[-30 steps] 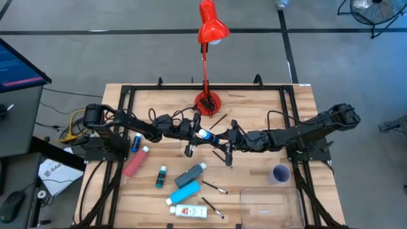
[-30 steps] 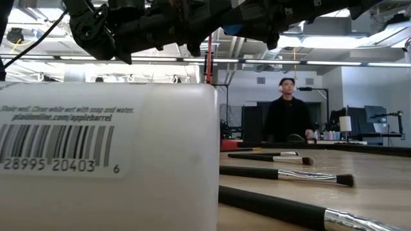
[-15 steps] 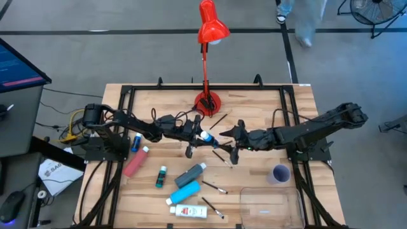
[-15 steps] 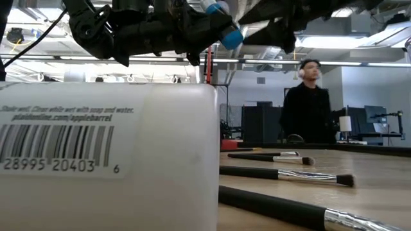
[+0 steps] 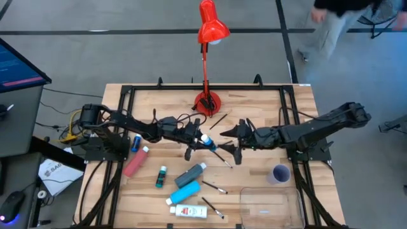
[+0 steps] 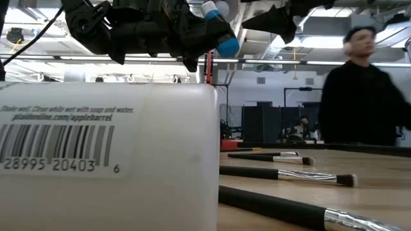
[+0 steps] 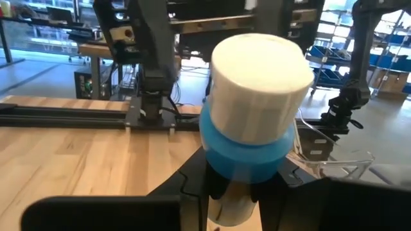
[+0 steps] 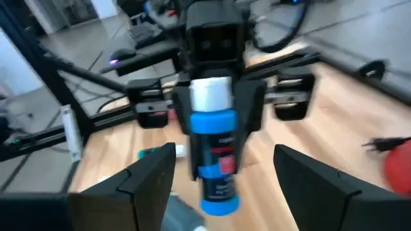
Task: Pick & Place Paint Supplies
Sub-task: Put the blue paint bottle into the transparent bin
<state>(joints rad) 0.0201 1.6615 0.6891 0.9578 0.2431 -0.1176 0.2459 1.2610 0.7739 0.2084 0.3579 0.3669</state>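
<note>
From above, the left arm reaches in over the wooden table point(image 5: 254, 102), and the left gripper point(image 5: 202, 138) is closed around a small blue paint bottle point(image 5: 206, 138) with a white cap, held off the table near the middle, just in front of the red desk lamp point(image 5: 206, 28) base. Facing it from the other side, the right gripper point(image 5: 234, 141) stands just beside the bottle with its fingers spread wide and nothing between them.

The left wrist view adds what the overhead one cannot: the bottle's white cap point(image 7: 260, 64) and blue shoulder fill the view, pinched low between that arm's dark fingers. The right wrist view shows the same bottle point(image 8: 214, 154) from the far side, gripped around its body by the left gripper, while the right arm's own fingers point(image 8: 151, 170) stand apart on both sides without touching it.

On the table below lie a pink-red tube point(image 5: 135, 162), a small teal bottle point(image 5: 161, 176), a blue tube point(image 5: 186, 191), a white bottle point(image 5: 187, 210) and thin paintbrushes point(image 5: 214, 187). To the right stand a lilac cup point(image 5: 280, 173) and a clear plastic tray point(image 5: 270, 205).

The low view shows the white bottle's barcode label point(image 6: 61, 157) close up, brushes point(image 6: 286, 174) lying flat, and a person point(image 6: 359, 96) in the room behind.
</note>
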